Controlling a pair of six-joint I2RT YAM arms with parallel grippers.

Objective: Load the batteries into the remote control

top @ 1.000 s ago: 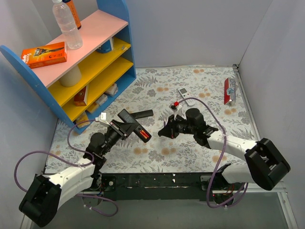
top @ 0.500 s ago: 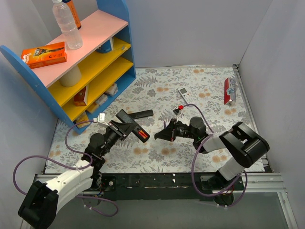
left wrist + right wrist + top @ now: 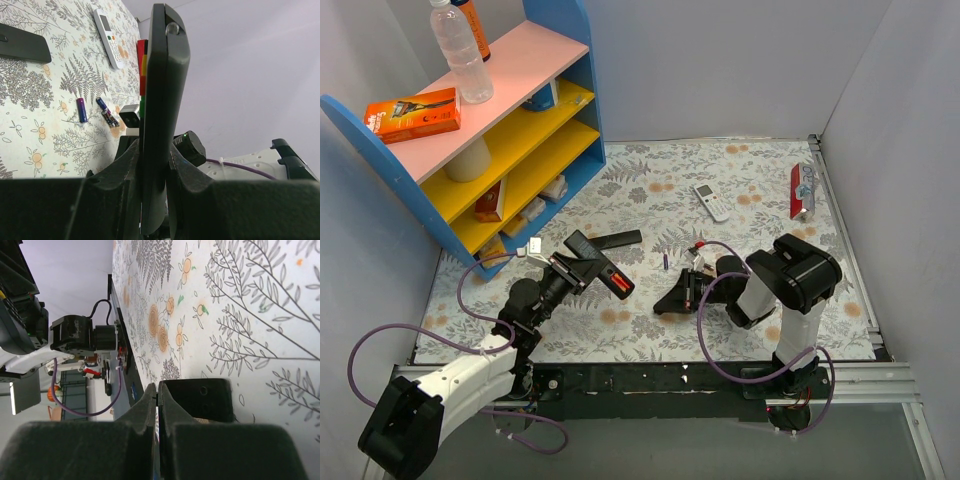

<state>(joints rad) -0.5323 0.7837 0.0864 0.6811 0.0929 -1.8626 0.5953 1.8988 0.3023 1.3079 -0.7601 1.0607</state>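
While in left gripper (image 3: 152, 156), remote control (image 3: 162, 95) aloft.

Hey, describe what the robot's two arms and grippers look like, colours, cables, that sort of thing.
The left arm and right arm both have white links between bulky black joint housings. Each ends in a black two-finger gripper, the left gripper and the right gripper alike. A purple cable loops loosely alongside each arm.
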